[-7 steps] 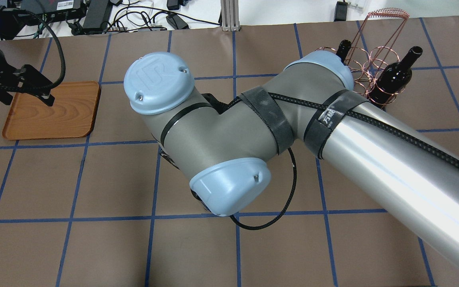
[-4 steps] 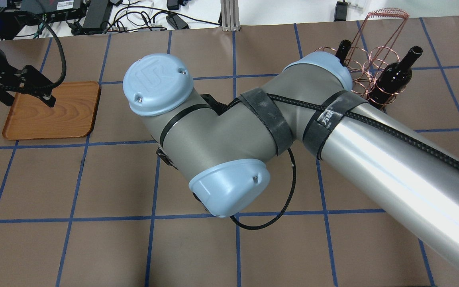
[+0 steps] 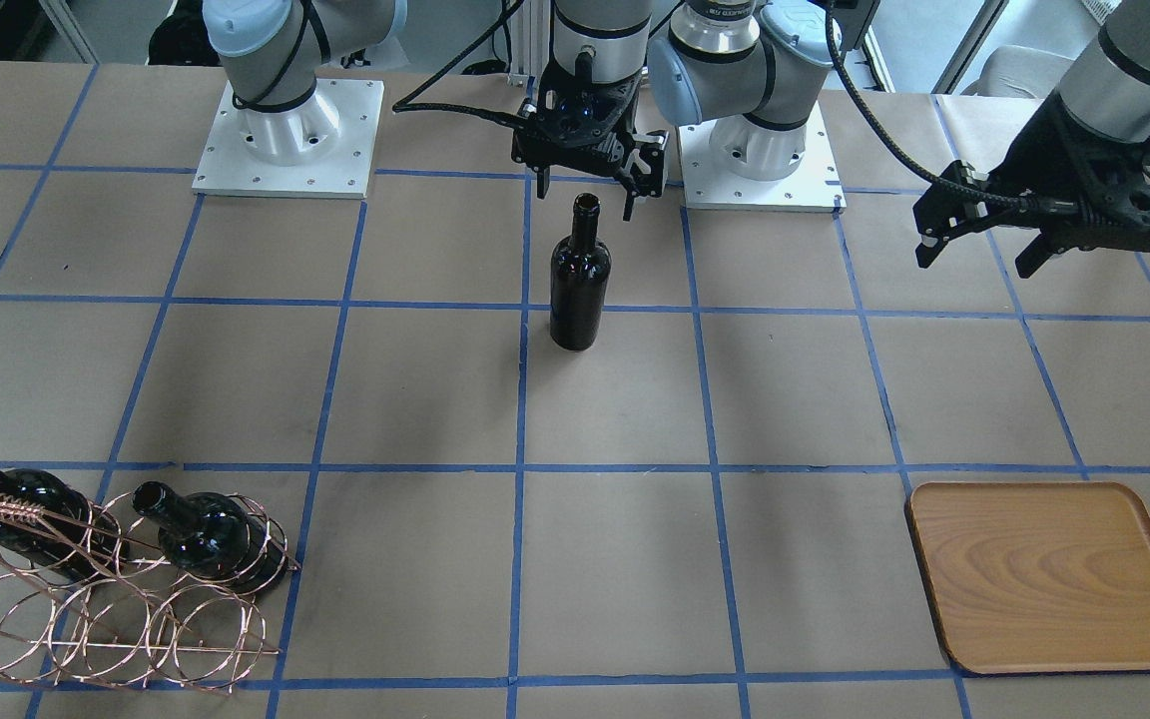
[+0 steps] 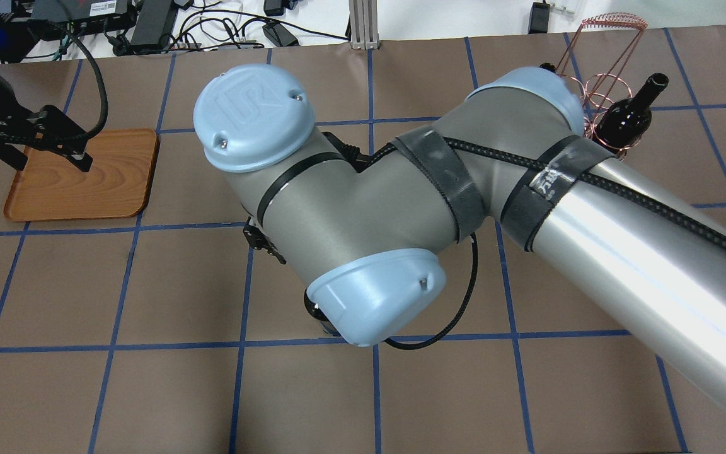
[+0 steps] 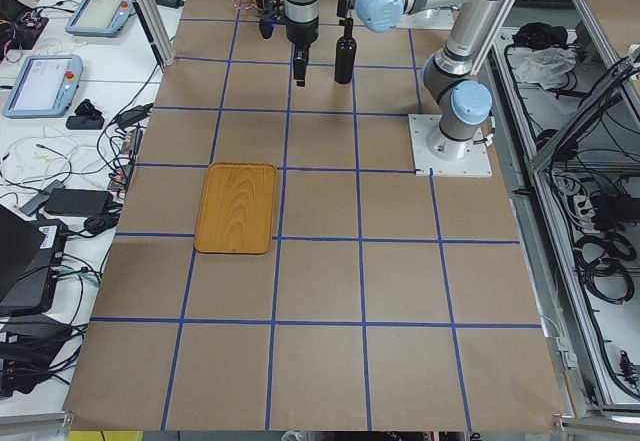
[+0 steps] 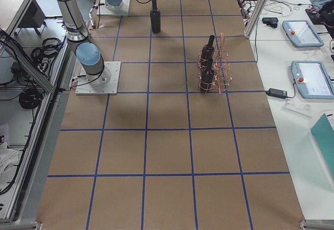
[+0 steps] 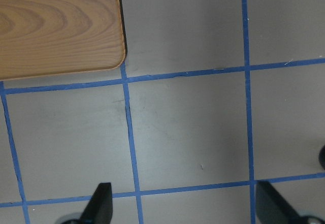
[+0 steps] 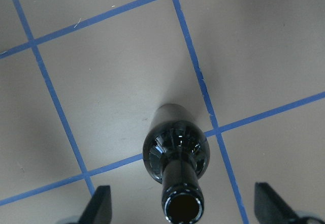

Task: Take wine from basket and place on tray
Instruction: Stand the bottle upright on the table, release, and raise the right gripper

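One black wine bottle (image 3: 575, 285) stands upright on the table's middle, apart from the basket; the right wrist view shows it (image 8: 175, 150) from above. My right gripper (image 3: 585, 197) is open just above its mouth, fingers (image 8: 101, 201) on either side, touching nothing. The copper wire basket (image 3: 106, 619) holds two more bottles (image 3: 211, 539); it also shows in the overhead view (image 4: 596, 88). The wooden tray (image 3: 1049, 584) lies bare. My left gripper (image 3: 974, 258) is open and empty, raised over the table beside the tray (image 7: 56, 26).
The right arm's elbow fills the middle of the overhead view and hides the standing bottle there. Blue tape lines grid the brown table. Cables and boxes lie beyond the far edge (image 4: 149, 25).
The right arm has shifted in the overhead view and now covers more of the basket. The left gripper has moved slightly.
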Motion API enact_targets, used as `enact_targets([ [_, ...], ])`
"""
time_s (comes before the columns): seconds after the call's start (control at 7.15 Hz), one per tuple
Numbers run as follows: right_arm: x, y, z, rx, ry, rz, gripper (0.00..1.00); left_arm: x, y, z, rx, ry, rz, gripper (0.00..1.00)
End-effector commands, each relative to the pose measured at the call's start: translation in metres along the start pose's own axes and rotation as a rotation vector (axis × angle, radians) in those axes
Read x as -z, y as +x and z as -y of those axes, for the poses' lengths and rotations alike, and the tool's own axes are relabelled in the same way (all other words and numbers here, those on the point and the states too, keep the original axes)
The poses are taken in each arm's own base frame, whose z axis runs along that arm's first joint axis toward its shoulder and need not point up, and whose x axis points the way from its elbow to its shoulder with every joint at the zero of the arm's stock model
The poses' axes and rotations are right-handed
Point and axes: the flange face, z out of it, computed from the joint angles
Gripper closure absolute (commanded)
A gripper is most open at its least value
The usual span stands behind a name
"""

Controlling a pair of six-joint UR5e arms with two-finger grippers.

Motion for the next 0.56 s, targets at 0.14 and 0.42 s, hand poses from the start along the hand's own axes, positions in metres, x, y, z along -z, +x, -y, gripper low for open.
enact_targets([
  [0.14, 0.053, 0.072, 0.048, 0.146, 0.027, 0.011, 0.0, 0.006, 0.059, 0.005, -0.026, 0.019, 0.016, 0.0],
  [0.42, 0.095, 0.156, 0.092, 0.226, 0.048, 0.009, 0.0, 0.013, 0.101, -0.001, -0.018, 0.035, 0.006, 0.0],
])
